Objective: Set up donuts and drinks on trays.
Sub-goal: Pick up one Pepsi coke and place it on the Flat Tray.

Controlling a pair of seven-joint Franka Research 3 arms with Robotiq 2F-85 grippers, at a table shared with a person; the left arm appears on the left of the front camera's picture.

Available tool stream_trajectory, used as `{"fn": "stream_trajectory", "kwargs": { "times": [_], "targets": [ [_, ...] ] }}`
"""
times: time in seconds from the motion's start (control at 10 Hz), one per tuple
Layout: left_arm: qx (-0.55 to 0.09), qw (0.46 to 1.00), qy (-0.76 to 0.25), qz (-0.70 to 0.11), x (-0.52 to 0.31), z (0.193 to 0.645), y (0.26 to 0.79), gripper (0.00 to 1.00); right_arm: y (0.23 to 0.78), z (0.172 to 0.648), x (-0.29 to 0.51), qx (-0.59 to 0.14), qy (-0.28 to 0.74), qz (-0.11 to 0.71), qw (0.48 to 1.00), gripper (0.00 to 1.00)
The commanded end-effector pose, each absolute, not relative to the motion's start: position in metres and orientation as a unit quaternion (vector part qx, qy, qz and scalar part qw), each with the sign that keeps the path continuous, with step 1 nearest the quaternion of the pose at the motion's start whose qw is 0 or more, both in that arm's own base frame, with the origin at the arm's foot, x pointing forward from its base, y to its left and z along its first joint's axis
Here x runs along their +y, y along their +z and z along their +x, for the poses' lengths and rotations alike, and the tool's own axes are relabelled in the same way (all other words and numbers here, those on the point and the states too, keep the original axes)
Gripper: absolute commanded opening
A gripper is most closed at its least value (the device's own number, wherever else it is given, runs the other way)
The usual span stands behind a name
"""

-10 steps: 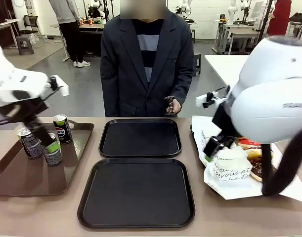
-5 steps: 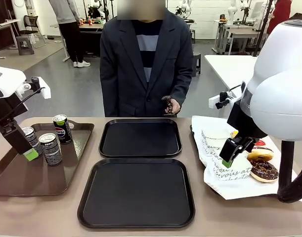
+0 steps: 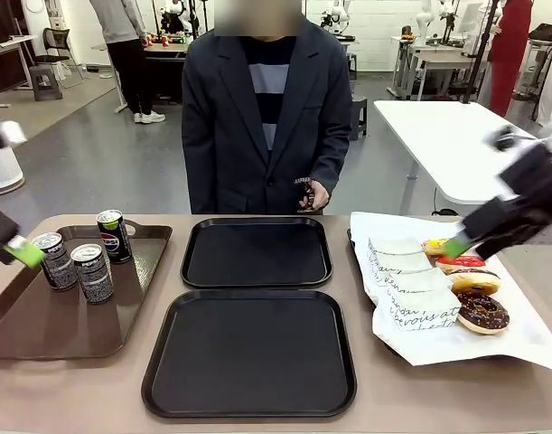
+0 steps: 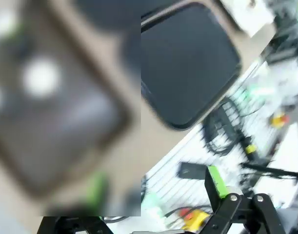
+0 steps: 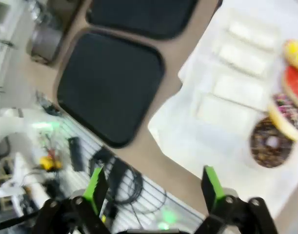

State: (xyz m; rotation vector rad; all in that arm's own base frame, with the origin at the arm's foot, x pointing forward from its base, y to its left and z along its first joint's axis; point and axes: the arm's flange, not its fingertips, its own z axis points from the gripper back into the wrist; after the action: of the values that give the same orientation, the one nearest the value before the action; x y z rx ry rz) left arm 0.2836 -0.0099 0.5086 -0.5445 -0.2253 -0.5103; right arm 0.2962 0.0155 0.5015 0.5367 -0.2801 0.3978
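Near tray (image 3: 248,353) and far tray (image 3: 256,253), black, mid-counter (image 3: 77,389), one behind the other. Three cans (image 3: 95,271) upright on brown tray (image 3: 41,334), left. Donuts (image 3: 479,312) on white paper (image 3: 456,348), right, beside sleeves (image 3: 411,280). Left claw (image 4: 156,178): spread, pinching nothing, near cans. Right claw (image 5: 154,178): spread, holding nothing, above donuts.
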Motion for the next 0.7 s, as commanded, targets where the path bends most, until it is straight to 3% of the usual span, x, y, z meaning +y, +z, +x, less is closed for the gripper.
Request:
{"fn": "stream_trajectory", "kwargs": {
  "times": [0.0,0.2,0.6],
  "targets": [
    [-0.142,0.882,-0.143,-0.426,0.039,0.292,0.508,1.0,0.484,0.283,-0.069,-0.186,0.1,0.48,0.851,1.0],
    [-0.166,0.852,-0.094,-0.488,0.08,0.291,0.509,1.0,0.47,0.278,-0.136,-0.192,0.066,0.593,0.779,1.0],
    [-0.167,0.845,-0.006,-0.507,0.149,0.288,0.486,1.0,0.432,0.264,-0.221,-0.217,-0.067,0.625,0.747,1.0]
  ]
}}
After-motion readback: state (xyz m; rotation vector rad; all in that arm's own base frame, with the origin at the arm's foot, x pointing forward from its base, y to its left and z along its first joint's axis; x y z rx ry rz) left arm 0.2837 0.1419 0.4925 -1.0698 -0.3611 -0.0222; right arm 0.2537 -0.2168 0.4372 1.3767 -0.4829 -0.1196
